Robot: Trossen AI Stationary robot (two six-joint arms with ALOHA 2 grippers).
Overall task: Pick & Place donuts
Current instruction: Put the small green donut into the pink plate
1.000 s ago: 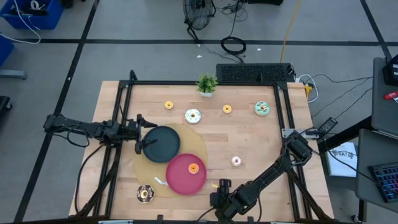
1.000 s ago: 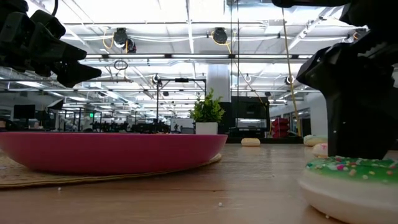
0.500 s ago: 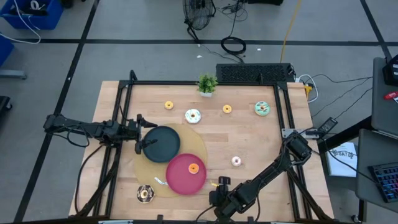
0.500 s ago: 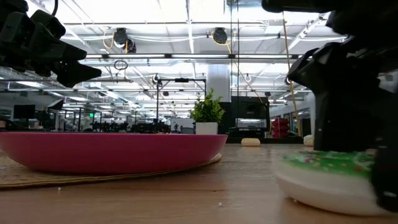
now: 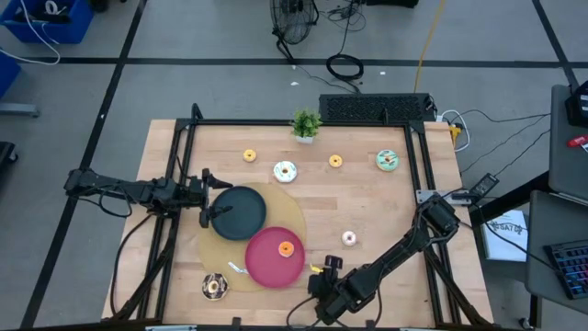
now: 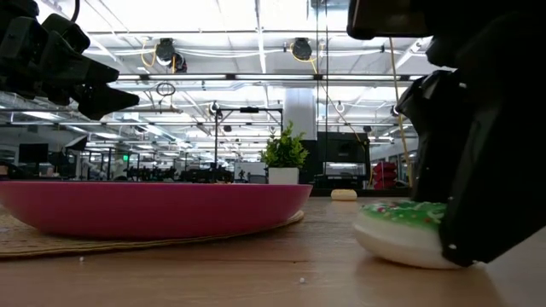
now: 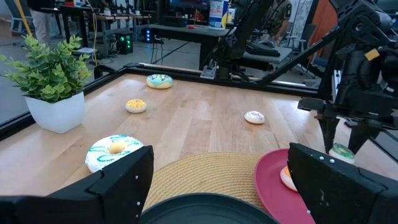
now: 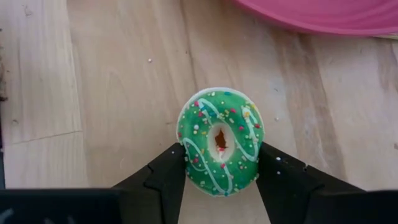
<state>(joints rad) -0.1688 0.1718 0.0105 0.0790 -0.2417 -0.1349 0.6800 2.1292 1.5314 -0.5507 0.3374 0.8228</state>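
Observation:
A green-iced donut [image 8: 221, 142] with sprinkles lies on the wood just right of the pink plate [image 5: 266, 265], near the table's front edge. My right gripper [image 8: 221, 158] is shut on it; in the high view the gripper [image 5: 322, 274] covers the donut. An orange donut [image 5: 286, 248] lies in the pink plate. My left gripper [image 5: 209, 195] hangs open and level over the dark plate [image 5: 243, 216], with nothing between its fingers [image 7: 124, 180]. My right gripper pinches the green donut between its two fingers, one on each opposite side of the ring [image 8: 186, 155]. The fingers slant down at it from the table's near right. The donut lies icing up, its underside [image 6: 397, 256] on or just above the wood.
Loose donuts lie across the far half: yellow [image 5: 249, 155], white-teal [image 5: 285, 171], orange [image 5: 335, 161], mint [image 5: 387, 161]. There is also a pink-white one [image 5: 349, 238] right of the pink plate and a chocolate one [image 5: 214, 286] near the front left. A potted plant [image 5: 306, 124] stands at the far edge. Both plates rest on a woven mat [image 5: 299, 221].
My right gripper has shifted a little toward the table's far side, and the green donut has slid along the wood with it toward the pink plate. One finger now stands in front of the donut's right side in the low view.

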